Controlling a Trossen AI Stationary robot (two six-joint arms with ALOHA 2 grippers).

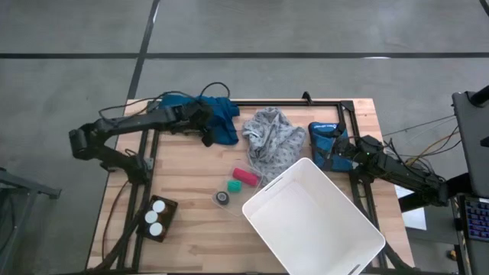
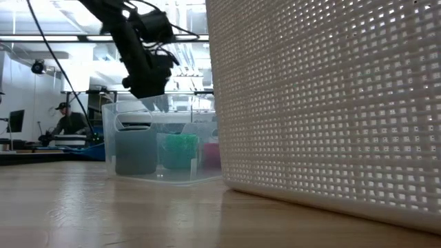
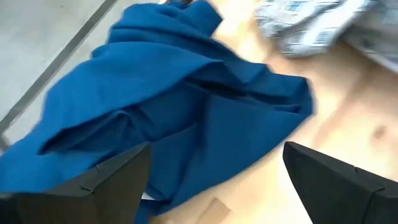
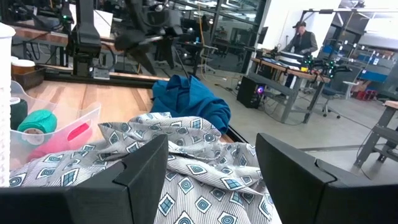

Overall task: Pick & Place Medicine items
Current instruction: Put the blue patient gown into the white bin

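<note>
Three pill bottles with white caps (image 1: 155,217) stand in a dark holder near the table's front left corner; no gripper is close to them. My left gripper (image 1: 208,130) is open and slants down over the crumpled blue cloth (image 3: 180,106) at the table's far side, its fingers (image 3: 112,186) astride the cloth's near edge without touching it. In the low view it (image 2: 148,79) hangs above the table. My right gripper (image 4: 211,174) waits open and level at the table's right, facing the grey patterned cloth (image 4: 186,168).
A large white perforated basket (image 1: 313,221) fills the front right. A small clear tray (image 1: 237,183) with pink, green and dark rolls sits at the middle. The grey patterned cloth (image 1: 271,137) lies beside the blue one. A blue object (image 1: 325,137) lies by my right gripper.
</note>
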